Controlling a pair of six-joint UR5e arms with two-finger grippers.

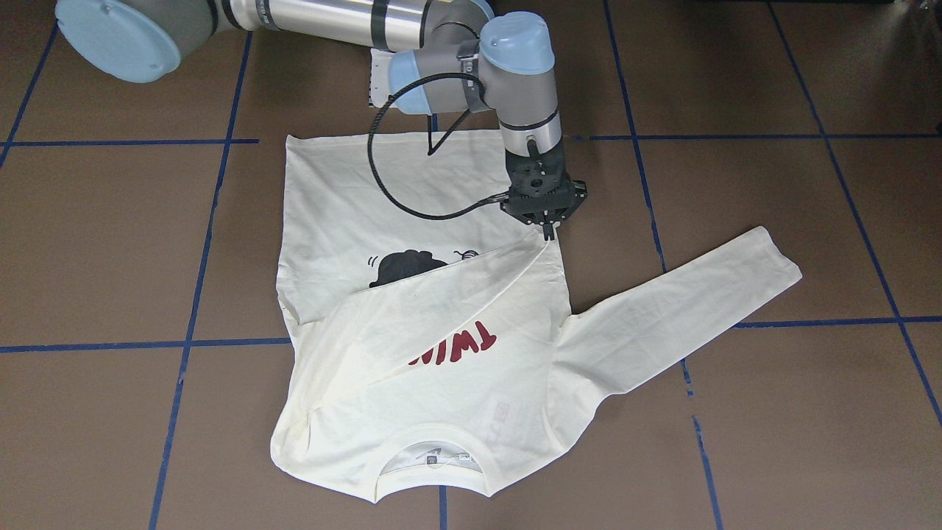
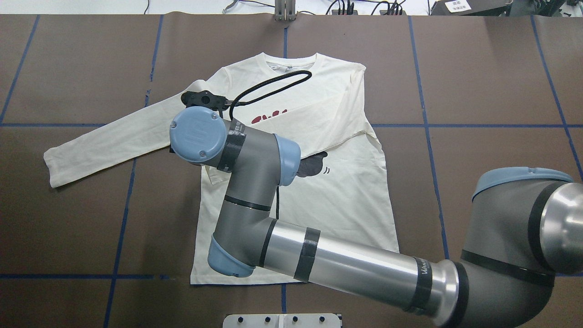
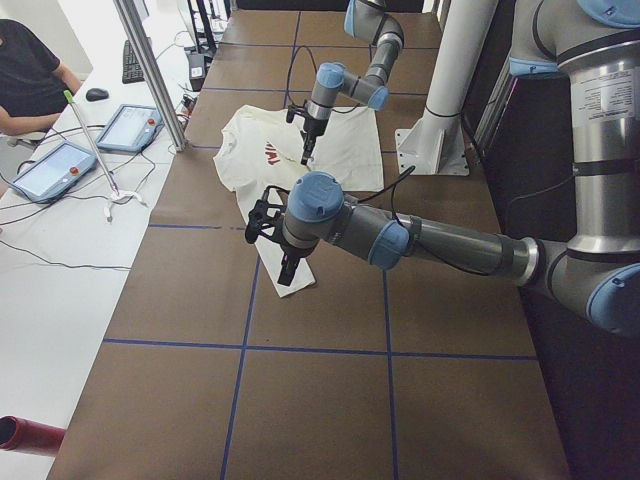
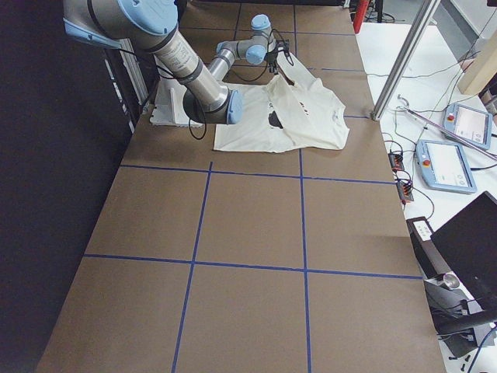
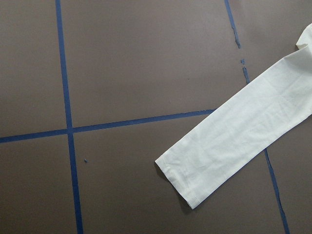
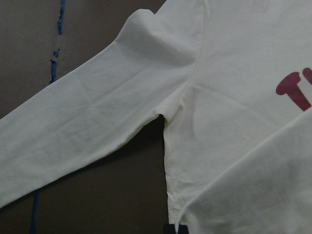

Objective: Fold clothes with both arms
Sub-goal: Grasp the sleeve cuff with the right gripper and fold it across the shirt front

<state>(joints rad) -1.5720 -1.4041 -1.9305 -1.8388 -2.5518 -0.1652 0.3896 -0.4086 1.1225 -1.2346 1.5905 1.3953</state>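
**Cream-white long-sleeve T-shirt during folding.** The T-shirt [image 2: 346,200] lies print side up at the middle of the brown table [image 1: 736,442]. Its collar [image 1: 434,456] is on the far side from the robot and its hem is near it.

- **Left:** The outstretched sleeve [image 2: 104,146] lies flat across a blue tape line [image 2: 130,182]. The left gripper [image 3: 288,268] hangs above the sleeve's cuff end. It is wide open.
- **Centre:** The folded sleeve [image 1: 441,309] slants over the chest. It hides part of the black cat graphic [image 1: 408,266] and all but the first letters of the dark red lettering [image 1: 460,346].
- **Right gripper:** The right gripper [image 1: 548,234] is clenched on the folded sleeve's cuff, at the shirt's left edge.
- **Right:** The right arm [image 2: 355,264] reaches in above the hem.
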